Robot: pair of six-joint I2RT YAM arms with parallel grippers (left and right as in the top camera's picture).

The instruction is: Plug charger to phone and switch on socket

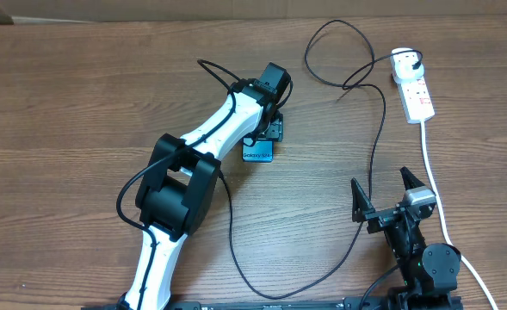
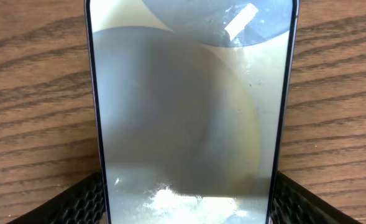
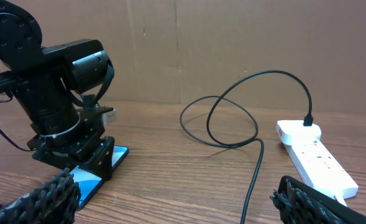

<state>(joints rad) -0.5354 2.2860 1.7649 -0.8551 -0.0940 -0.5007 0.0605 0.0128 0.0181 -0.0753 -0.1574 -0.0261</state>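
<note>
**Left pincer straddling the phone**

I am watching the wooden worktop (image 1: 64,95). The left pincer (image 2: 189,199) is hanging over the phone (image 1: 257,153), which is lying flat near the middle. Its fingers are flanking both long edges, but I cannot tell whether they are gripping. The right pincer (image 1: 380,179) is standing wide open and empty at the near right. The socket (image 1: 417,95) is lying at the far right, with the charger (image 1: 376,146) plugged into its far end and looping across the wood.

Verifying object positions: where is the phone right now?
Overhead, the phone lies flat near the table's middle, under the left end effector, its fingers either side; the charger cable runs to its right.
</note>
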